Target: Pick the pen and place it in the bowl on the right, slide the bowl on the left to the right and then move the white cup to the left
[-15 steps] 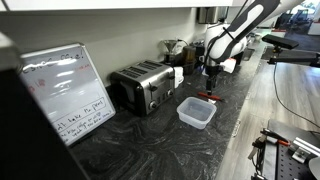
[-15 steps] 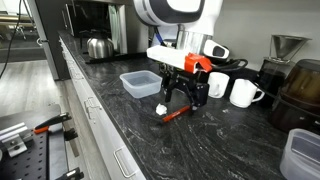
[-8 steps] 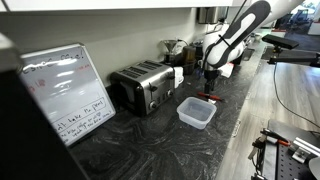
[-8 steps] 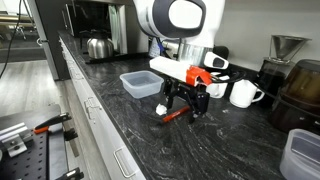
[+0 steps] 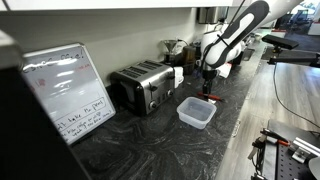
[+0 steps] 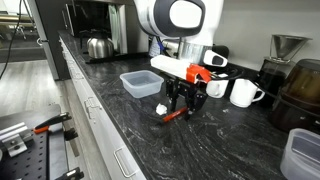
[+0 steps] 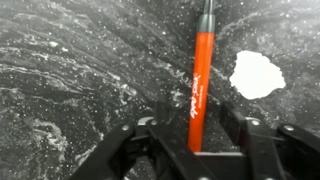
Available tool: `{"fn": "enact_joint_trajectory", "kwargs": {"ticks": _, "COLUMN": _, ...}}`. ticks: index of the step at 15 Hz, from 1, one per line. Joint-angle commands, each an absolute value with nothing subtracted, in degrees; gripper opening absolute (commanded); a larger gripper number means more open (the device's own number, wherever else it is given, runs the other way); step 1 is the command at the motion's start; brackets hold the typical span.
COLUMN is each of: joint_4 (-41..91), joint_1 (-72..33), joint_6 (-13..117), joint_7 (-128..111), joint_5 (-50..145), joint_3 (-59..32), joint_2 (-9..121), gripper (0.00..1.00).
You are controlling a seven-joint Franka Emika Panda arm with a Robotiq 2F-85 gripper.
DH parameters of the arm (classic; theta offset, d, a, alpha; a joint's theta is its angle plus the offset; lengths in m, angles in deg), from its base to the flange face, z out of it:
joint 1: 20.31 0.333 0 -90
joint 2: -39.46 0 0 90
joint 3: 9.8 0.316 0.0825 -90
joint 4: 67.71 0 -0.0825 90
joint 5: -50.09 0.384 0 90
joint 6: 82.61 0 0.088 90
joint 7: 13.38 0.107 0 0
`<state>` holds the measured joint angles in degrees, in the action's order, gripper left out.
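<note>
The red pen (image 7: 200, 80) lies flat on the dark marble counter and also shows in both exterior views (image 6: 175, 115) (image 5: 211, 98). My gripper (image 7: 196, 125) is low over it, jaws closing, one finger on each side of the pen's near end with a gap on both sides. It also shows in both exterior views (image 6: 178, 103) (image 5: 208, 86). A translucent square tub (image 6: 140, 83) stands just past the gripper, and another (image 6: 301, 152) stands at the frame's lower right. A small white cup (image 6: 217, 86) stands behind the gripper.
A white mug with a handle (image 6: 243, 93) stands beside the cup. A chrome toaster (image 5: 142, 87) and a whiteboard (image 5: 68, 92) are along the counter. A kettle (image 6: 97, 45) stands at the back. A small white patch (image 7: 257, 75) lies on the counter beside the pen.
My gripper has come down a little over the pen and turned slightly. The jaws are closing and the pen has not moved.
</note>
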<state>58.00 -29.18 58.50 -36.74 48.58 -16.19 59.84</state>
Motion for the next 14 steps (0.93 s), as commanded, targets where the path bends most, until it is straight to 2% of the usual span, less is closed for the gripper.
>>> {"fn": "enact_joint_trajectory", "kwargs": {"ticks": 1, "joint_4": 56.7, "joint_1": -30.5, "joint_6": 60.7, "joint_7": -35.7, "joint_5": 48.4, "joint_3": -15.2, "joint_2": 62.0, "gripper": 0.30}}
{"fn": "enact_joint_trajectory", "kwargs": {"ticks": 5, "joint_4": 56.6, "joint_1": -30.6, "joint_6": 60.5, "joint_7": -35.3, "joint_5": 48.7, "joint_3": -14.9, "joint_2": 62.0, "gripper": 0.02}}
{"fn": "enact_joint_trajectory", "kwargs": {"ticks": 7, "joint_4": 56.6, "joint_1": -30.8, "joint_6": 60.1, "joint_7": -35.2, "joint_5": 49.2, "joint_3": -14.8, "joint_2": 61.7, "gripper": 0.00}}
{"fn": "enact_joint_trajectory", "kwargs": {"ticks": 8, "joint_4": 57.2, "joint_1": -31.1, "joint_6": 59.7, "joint_7": -35.1, "joint_5": 49.4, "joint_3": -14.9, "joint_2": 60.4, "gripper": 0.03}}
{"fn": "enact_joint_trajectory", "kwargs": {"ticks": 14, "joint_4": 58.4, "joint_1": -32.8, "joint_6": 56.4, "joint_7": -33.7, "joint_5": 49.1, "joint_3": -16.6, "joint_2": 53.5, "gripper": 0.03}}
